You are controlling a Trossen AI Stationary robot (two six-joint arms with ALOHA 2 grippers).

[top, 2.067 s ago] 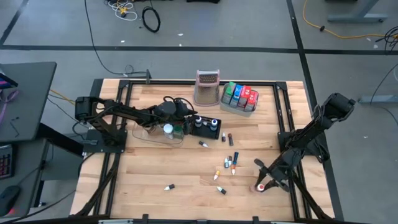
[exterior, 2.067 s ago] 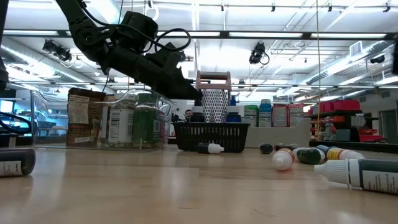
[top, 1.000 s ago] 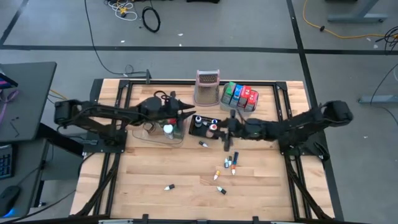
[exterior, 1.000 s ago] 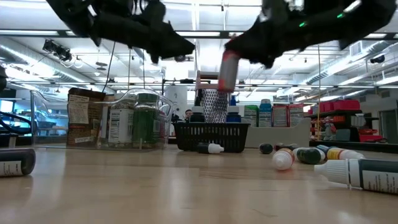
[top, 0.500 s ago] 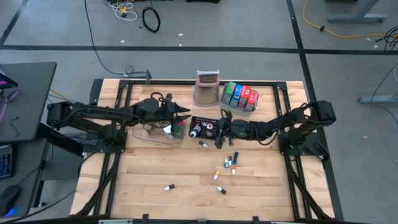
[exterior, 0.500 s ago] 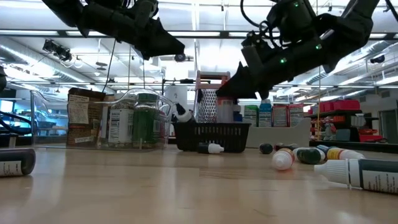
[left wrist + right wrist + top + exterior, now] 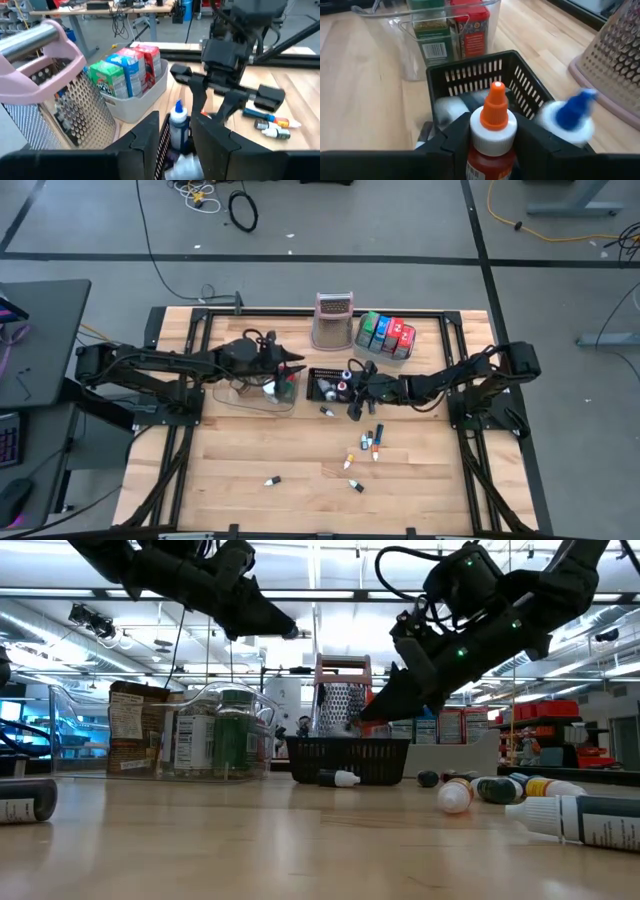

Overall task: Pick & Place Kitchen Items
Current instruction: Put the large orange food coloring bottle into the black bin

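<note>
A small red-filled bottle with an orange cap (image 7: 494, 112) sits in my right gripper (image 7: 492, 132), which is shut on it and slants down over the black mesh basket (image 7: 470, 67). A blue-capped bottle (image 7: 568, 116) lies inside that basket. My left gripper (image 7: 297, 368) hovers open and empty between the clear tub (image 7: 250, 392) and the basket's left end, well above both (image 7: 285, 628). Its own view looks past its fingers (image 7: 150, 132) at the blue-capped bottle (image 7: 178, 116). My right gripper pinches the bottle's body (image 7: 489, 157) just below its white collar between the two fingers, one on each side. It comes slanting down from the table's right, and the orange cap points up above the fingers. The bottle's lower body is down inside the basket.
A silvery grater with a pink frame (image 7: 334, 320) and a grey tray of packets (image 7: 385, 335) stand behind the basket. The clear tub holds jars (image 7: 215, 740). Loose little bottles lie on the wood near the middle (image 7: 368, 442), by the basket (image 7: 328, 412) and toward the near edge (image 7: 272, 480).
My right gripper has carried the orange-capped bottle toward the table's left and down, keeping it upright at the basket. The bottle, which hung upright a second ago, still stands about upright, its lower body down in the basket.
</note>
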